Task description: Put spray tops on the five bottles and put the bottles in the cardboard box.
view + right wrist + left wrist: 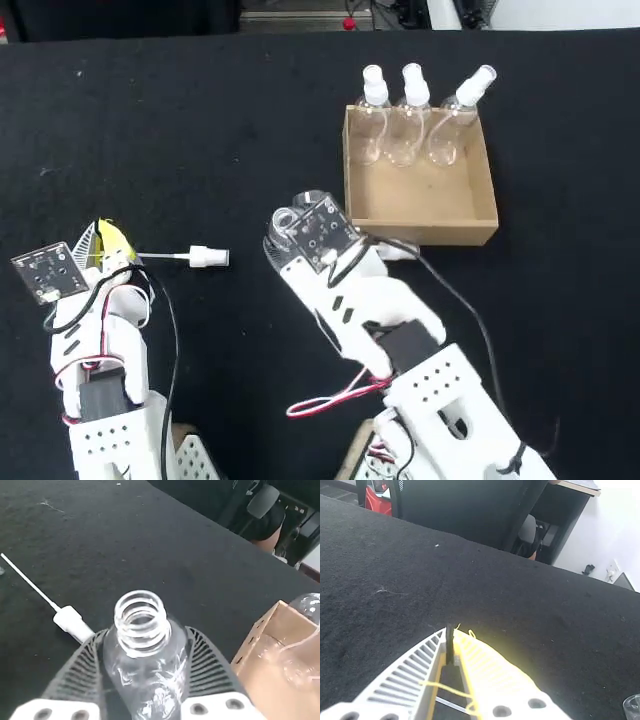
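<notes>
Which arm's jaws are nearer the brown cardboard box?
Right. The right jaws, holding a clear uncapped plastic bottle, sit beside the box; the left jaws are at the white spray top's thin tube.

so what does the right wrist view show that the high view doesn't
Right wrist view adds: the clear plastic bottle's bare threaded neck, uncapped, clasped between the right gripper's fingers. High view adds: three capped clear bottles standing along the brown cardboard box's far wall, and the left gripper near the white spray top's thin tube. Shared: that spray top lying on the black table, and the box.
</notes>
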Controlling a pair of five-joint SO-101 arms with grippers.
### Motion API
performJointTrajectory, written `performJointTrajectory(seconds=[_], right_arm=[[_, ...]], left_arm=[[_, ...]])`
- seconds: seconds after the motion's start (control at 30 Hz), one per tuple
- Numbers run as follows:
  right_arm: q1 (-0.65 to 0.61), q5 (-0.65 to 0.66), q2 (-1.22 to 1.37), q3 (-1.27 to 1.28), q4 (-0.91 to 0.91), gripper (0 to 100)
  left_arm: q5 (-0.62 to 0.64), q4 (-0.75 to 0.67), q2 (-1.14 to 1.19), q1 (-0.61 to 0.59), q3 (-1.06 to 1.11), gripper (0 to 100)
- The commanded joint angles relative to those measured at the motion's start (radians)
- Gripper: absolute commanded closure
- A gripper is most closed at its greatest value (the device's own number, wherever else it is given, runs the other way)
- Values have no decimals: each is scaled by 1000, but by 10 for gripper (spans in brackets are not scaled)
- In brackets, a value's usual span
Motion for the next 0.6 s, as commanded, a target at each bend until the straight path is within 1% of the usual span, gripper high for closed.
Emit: performJointTrajectory(seconds=[0.0, 0.07, 0.13, 0.23, 0.4, 0.53, 0.57], right_arm=[[-29, 6, -31, 12, -63, 988], [-55, 0, -31, 15, -57, 988], [-84, -46, -31, 16, -55, 988], [-110, -101, -31, 18, -55, 988], [-100, -100, -31, 31, -54, 988], [-98, -100, -33, 42, -54, 988], [-98, -100, -35, 42, -54, 988]], left_arm=[[-17, 3, -2, 41, 18, 966], [-72, 5, -2, 81, 21, 966], [-121, 34, -2, 117, 13, 966], [-132, 84, -2, 148, -13, 966], [-132, 127, 0, 156, -44, 961], [-149, 132, 18, 160, -58, 877], [-161, 132, 40, 163, -70, 871]])
